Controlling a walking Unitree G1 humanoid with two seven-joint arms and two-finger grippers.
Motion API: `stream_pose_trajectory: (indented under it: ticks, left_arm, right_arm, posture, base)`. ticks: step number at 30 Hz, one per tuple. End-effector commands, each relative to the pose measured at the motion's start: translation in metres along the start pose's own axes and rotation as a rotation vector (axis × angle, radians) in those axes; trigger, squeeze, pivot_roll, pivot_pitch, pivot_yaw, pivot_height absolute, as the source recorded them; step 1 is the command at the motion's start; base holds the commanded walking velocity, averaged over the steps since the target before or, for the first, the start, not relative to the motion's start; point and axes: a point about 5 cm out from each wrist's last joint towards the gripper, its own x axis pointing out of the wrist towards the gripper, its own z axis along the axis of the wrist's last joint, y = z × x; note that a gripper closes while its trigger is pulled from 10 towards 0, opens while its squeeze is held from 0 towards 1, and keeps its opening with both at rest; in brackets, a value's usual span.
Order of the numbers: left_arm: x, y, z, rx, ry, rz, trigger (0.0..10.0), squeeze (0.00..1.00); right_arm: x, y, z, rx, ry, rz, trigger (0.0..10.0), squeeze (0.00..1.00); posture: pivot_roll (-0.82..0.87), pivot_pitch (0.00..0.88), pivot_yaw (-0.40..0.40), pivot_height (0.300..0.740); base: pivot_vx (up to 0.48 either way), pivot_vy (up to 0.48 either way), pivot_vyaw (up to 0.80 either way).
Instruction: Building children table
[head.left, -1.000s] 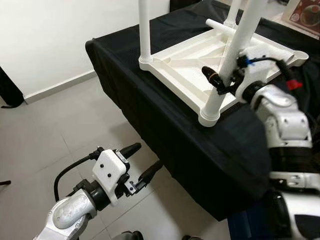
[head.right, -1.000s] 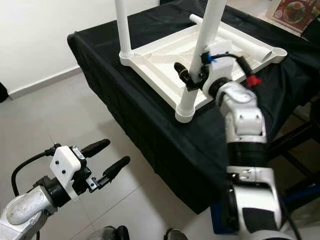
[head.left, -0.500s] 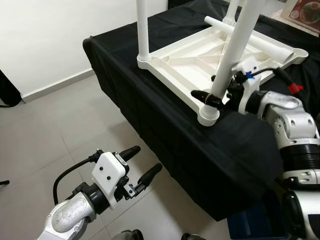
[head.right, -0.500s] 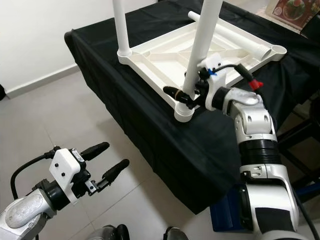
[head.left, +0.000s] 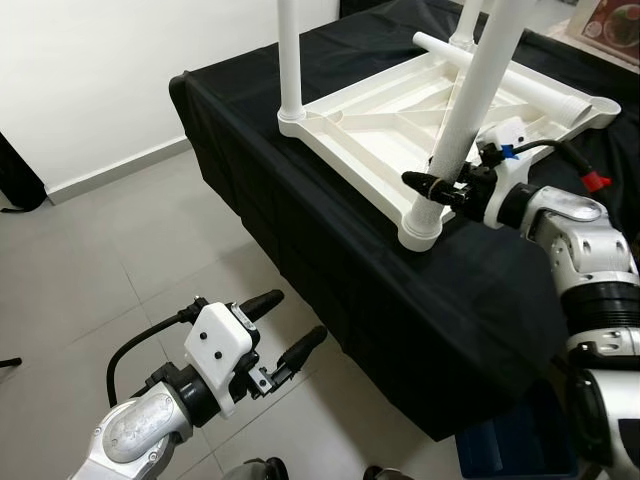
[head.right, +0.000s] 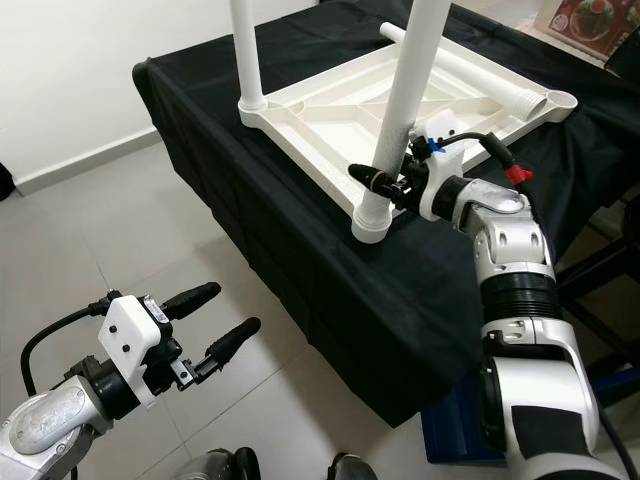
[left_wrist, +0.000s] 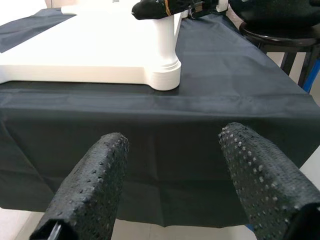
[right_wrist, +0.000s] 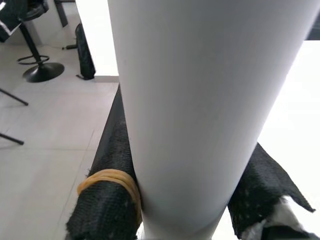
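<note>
1. One leg (head.left: 462, 122) stands in the upturned tabletop (head.left: 400, 120) at the table (head.left: 300, 220) edge; our right gripper (head.left: 437, 186) clamps it low.
2. We press down while turning our gripper, keeping it upright.
3. Our left gripper (head.left: 285, 325) hangs parted, idle.

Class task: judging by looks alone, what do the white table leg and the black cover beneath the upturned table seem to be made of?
Table leg: probably moulded plastic, smooth, uniformly white, slightly glossy.
Black cover: apparently thin woven fabric, matte, draping over the edge with creases.
</note>
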Motion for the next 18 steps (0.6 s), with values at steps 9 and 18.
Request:
stream_pose_trajectory:
  ticks: [9,18]
  left_arm:
    - [0.001,-0.001,-0.003,0.000,0.016,-0.008,10.0,0.00]
    - [0.003,0.000,-0.003,0.003,0.012,-0.006,10.0,0.00]
  right_arm:
    - [-0.009,0.025,-0.027,0.030,0.135,-0.693,0.0,0.00]
    - [0.002,0.054,-0.020,0.125,0.122,-0.707,0.0,0.00]
  posture:
    - [0.02,0.209,-0.025,0.740]
    - [0.02,0.205,-0.026,0.740]
  base:
    - [0.000,0.000,0.00]
    - [0.000,0.000,0.00]
